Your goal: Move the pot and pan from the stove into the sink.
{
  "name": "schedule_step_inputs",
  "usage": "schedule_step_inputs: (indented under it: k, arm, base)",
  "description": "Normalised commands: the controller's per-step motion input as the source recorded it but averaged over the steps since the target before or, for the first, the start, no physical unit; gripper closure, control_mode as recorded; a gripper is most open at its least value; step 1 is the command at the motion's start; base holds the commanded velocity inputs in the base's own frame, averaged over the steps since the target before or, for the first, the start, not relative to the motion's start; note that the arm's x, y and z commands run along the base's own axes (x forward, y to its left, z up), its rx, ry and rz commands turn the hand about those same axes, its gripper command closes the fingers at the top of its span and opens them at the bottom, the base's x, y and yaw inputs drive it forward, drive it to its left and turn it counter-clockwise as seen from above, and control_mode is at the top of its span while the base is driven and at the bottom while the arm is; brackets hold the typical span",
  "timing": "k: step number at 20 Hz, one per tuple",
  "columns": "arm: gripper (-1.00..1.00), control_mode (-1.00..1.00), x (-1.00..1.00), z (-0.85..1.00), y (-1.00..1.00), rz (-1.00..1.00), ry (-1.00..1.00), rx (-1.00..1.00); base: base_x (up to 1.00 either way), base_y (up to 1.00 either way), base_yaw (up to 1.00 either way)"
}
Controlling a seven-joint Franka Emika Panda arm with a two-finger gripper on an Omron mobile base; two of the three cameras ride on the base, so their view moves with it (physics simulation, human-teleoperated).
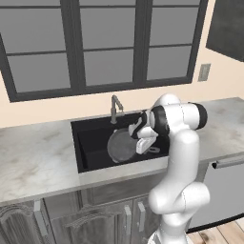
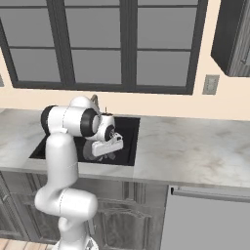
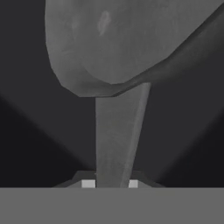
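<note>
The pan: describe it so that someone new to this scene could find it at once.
Find the black sink set in the pale marble counter under the big dark-framed window. Over the basin, beside the slim faucet, hangs a shallow round grey pan, tilted on edge. Its short straight handle is pinched in the gripper, which marks it out.

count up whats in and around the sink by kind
pans: 1, the pan, handle held in the shut tool
faucets: 1, the faucet
sinks: 1, the sink
wall outlets: 2, the outlets
total: 5
</note>
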Motion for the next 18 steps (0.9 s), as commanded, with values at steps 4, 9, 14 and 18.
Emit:
schedule_step_inputs:
  k: [4, 9, 14, 18]
  arm:
    - [1.0, -1.0, 0.0, 0.0, 0.0, 0.0, 0.0, 0.0]
    - [-1.0, -1.0, -0.03, 0.01, -0.01, 0.0, -0.01, 0.01]
    - [-1.0, -1.0, -0.2, 0.42, -0.09, -0.05, -0.11, 0.08]
    - [-1.0, -1.0, -0.41, 0.71, -0.04, -0.02, -0.21, 0.1]
  base:
    - [0.0, 0.0, 0.0]
    - [0.0, 0.0, 0.0]
    - [0.0, 0.0, 0.0]
    - [0.0, 0.0, 0.0]
